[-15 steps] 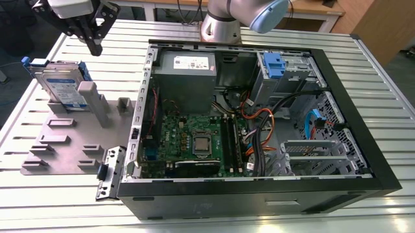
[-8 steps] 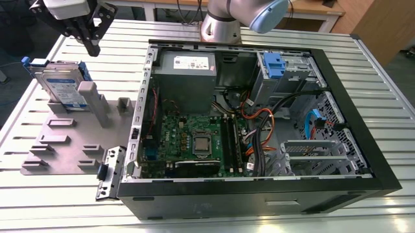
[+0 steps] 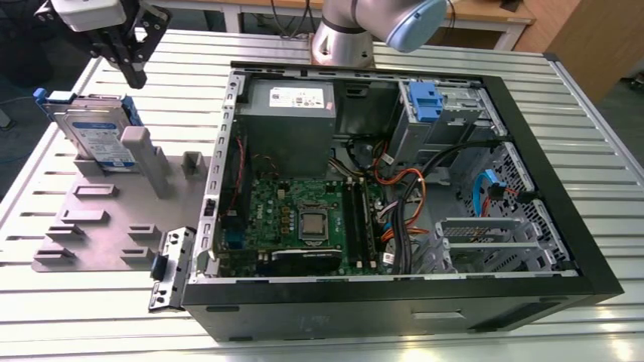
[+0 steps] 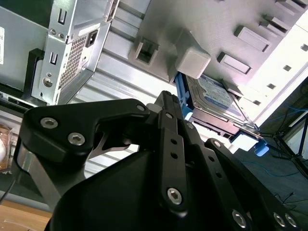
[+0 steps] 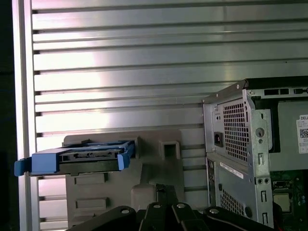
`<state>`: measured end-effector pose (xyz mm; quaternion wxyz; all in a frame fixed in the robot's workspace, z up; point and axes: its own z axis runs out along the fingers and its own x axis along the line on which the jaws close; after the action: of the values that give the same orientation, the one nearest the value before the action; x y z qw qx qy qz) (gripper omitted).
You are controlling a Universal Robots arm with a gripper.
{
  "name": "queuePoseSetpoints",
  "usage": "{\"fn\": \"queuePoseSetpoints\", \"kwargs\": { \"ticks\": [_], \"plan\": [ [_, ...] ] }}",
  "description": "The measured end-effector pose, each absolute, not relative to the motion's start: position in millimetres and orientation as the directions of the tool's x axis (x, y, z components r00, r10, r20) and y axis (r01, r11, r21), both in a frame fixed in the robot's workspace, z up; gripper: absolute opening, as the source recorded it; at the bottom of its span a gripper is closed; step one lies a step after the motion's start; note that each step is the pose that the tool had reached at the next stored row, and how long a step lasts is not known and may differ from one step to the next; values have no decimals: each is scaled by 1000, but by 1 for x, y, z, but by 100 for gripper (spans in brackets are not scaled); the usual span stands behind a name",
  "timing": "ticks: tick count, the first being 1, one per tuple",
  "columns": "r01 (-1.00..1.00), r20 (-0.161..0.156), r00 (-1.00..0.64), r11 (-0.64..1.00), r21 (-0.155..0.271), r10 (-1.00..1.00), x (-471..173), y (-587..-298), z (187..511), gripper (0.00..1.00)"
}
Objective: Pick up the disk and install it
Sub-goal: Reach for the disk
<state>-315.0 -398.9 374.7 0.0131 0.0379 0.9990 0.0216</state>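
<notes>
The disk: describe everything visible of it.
The disk is a flat silver drive with a white-and-blue label, framed by a bright blue plastic carrier. It stands on edge, slotted into a grey holder on the slatted table, at the exterior view's left and outside the computer case. The gripper hangs above it, not touching.

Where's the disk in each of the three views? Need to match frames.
Exterior view: the disk stands on edge in the grey fixture plate, at the exterior view's left, outside the computer case.
Second wrist view: the disk shows its label face, blue carrier around it.
First wrist view: the disk is seen edge-on against the plate.
Shared landmark: the grey fixture plate.
</notes>
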Motion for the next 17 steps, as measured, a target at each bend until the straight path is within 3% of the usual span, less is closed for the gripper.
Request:
{"fn": "queuePoseSetpoints", "kwargs": {
  "ticks": [17],
  "plan": [
    [75,-24,-997,996,44,76,-335,-399,373,11]
  ]
}}
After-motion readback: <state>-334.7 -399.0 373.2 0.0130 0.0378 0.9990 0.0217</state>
